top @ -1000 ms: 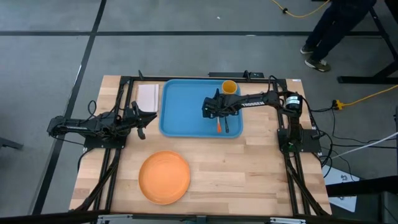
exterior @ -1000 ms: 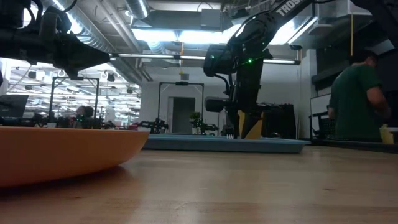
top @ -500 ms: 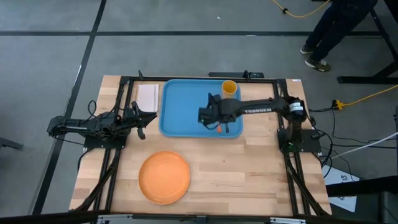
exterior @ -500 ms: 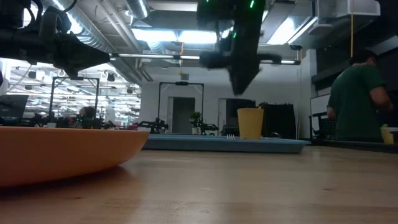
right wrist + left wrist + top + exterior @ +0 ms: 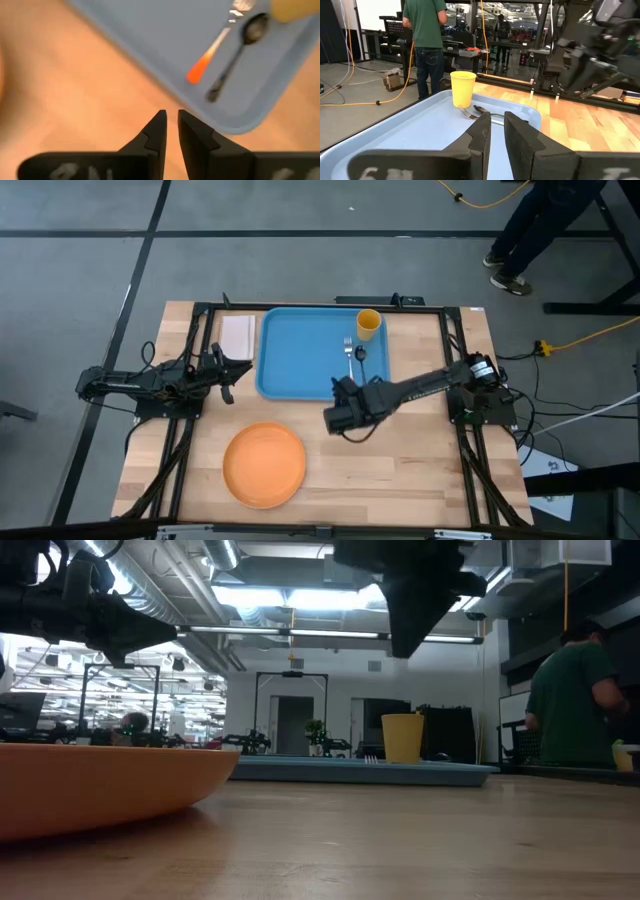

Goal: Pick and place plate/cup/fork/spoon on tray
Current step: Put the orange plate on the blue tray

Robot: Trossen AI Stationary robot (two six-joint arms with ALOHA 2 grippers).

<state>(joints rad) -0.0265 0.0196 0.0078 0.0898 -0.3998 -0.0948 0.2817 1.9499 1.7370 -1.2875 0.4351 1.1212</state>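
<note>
The blue tray (image 5: 300, 355) lies at the far middle of the table. On it stand the yellow cup (image 5: 368, 323) and, side by side, the fork (image 5: 210, 52) with its orange-red handle and the dark spoon (image 5: 235, 57). The orange plate (image 5: 264, 465) rests on the bare wood near the front edge. My right gripper (image 5: 335, 420) hovers shut and empty above the wood just off the tray's near edge, between tray and plate. My left gripper (image 5: 228, 370) waits shut and empty at the tray's left side, level, pointing toward the cup (image 5: 462, 89).
A white rectangular pad (image 5: 238, 335) lies left of the tray at the far edge. Bare wood spreads right of the plate and along the front edge. A person in a green top (image 5: 575, 700) stands beyond the table on the right.
My right gripper has risen from low over the tray beside the cup and swung toward the table's near edge, ending above the wood just off the tray. The fork and spoon stay lying on the tray.
</note>
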